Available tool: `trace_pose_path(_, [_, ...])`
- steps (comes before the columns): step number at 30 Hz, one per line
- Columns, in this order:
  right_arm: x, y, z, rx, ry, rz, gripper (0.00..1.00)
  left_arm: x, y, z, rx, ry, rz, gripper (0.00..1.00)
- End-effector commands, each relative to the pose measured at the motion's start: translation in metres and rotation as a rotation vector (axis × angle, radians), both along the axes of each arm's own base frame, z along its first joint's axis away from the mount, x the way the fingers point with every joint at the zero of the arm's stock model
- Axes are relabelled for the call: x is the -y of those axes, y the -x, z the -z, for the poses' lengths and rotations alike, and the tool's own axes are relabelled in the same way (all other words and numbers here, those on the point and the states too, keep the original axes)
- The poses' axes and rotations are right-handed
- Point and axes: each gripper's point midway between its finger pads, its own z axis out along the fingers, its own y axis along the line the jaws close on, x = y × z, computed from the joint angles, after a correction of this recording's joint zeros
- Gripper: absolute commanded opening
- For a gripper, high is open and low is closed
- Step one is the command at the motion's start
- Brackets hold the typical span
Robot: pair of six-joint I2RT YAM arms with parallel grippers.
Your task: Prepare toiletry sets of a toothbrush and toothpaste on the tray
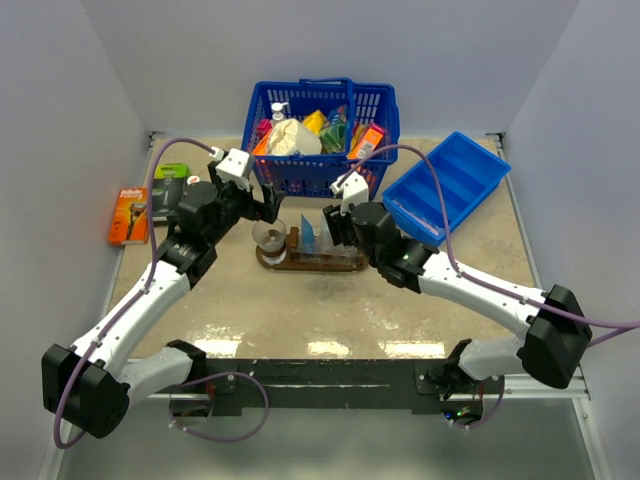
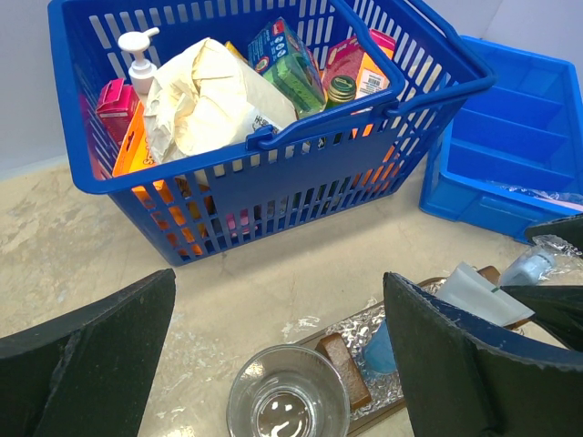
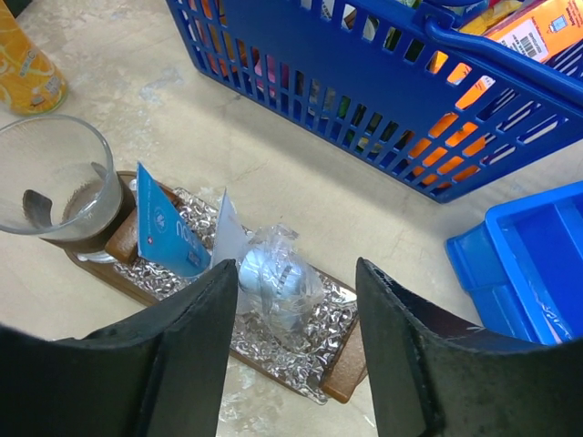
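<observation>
**Hovering over a half-filled tray**

One dark wooden tray (image 3: 349,378) lies on the table (image 1: 320,310) just in front of the basket, its top lined with crinkled foil (image 3: 155,273). From where I stand, the foil looks meant to dress the board and keep the slim items from sliding.

Two tubes stand side by side near the tray's middle, both leaning. One is a blue wedge-shaped tube (image 3: 168,235) and the other a whitish tube (image 3: 228,238). Just beside them sits one crumpled clear-wrapped bundle (image 3: 273,278); I can't tell what is inside it. One clear glass cup (image 3: 55,173) stands upright at the tray's left end. It seems placed there to hold a set. I can't pick out a toothbrush with any certainty.

The right fingers (image 3: 182,364) are about half open and still opening at the bundle, one either side, gripping nothing. That looks to me like having just let go of the bundle. The left fingers (image 2: 91,355) are wide apart and empty, poised over the cup end. I'd guess they are there to steady or to receive.

Behind the tray is one blue shopping basket (image 1: 320,170), crammed with packets and a pump bottle. To the right lies one blue divided bin (image 1: 445,190). At the table's far left are two boxes, an orange razor box (image 1: 128,215) and a green-and-black box (image 1: 172,178).
</observation>
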Motion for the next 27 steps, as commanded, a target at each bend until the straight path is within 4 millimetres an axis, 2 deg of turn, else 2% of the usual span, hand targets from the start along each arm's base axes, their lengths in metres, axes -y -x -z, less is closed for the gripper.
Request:
trace_pose_path(1, [0.004, -0.002, -0.042, 0.066, -0.091, 0.029, 0.60, -0.002, -0.001, -0.007, 0.024, 0.019, -0.013, 1.00])
trace_pose_path(7, [0.009, 0.002, -0.056, 0.083, -0.124, 0.038, 0.68, -0.002, -0.001, -0.008, 0.024, 0.021, -0.011, 1.00])
trace_pose_path(17, [0.023, 0.007, -0.083, 0.131, -0.159, 0.063, 0.73, -0.002, 0.000, -0.009, 0.025, 0.023, -0.009, 1.00])
trace_pose_path(27, [0.026, 0.006, -0.089, 0.121, -0.178, 0.037, 0.77, -0.002, -0.001, -0.007, 0.022, 0.022, -0.011, 1.00])
